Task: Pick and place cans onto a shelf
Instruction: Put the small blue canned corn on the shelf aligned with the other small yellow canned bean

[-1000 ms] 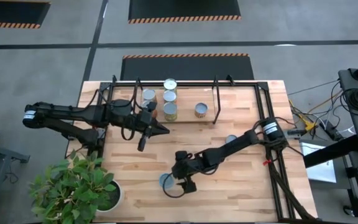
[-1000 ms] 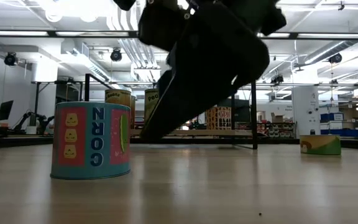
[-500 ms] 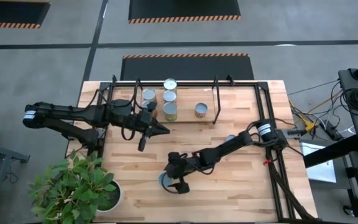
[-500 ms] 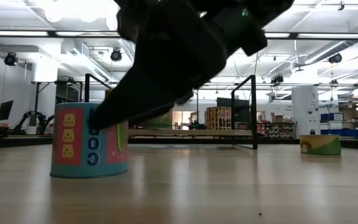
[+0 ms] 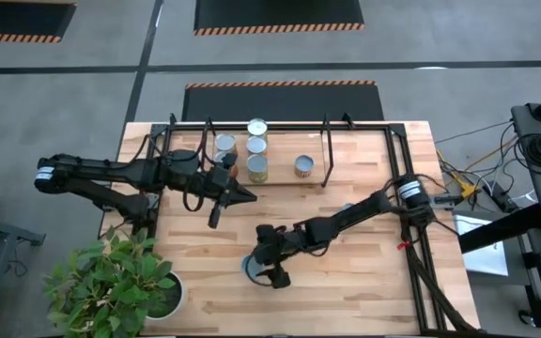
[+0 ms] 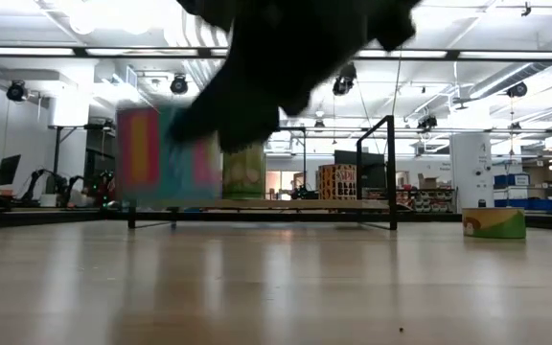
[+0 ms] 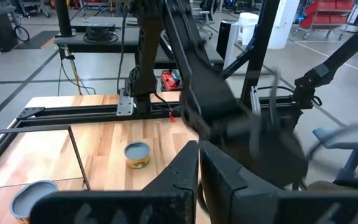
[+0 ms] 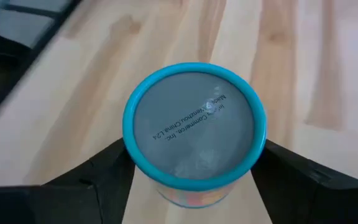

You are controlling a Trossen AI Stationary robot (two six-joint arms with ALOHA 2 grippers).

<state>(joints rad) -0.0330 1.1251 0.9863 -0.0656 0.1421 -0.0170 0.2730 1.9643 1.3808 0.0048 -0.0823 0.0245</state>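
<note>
R fingers grip the blue-rimmed can, off the tabletop near 6 o'clock. Keep it upright, carry to shelf at 12. L fingers closed.

A blue-rimmed, grey-topped can with a pink and teal label hangs clear of the tabletop. At least five cans stand upright on the shelf; another sits nearby.
</note>
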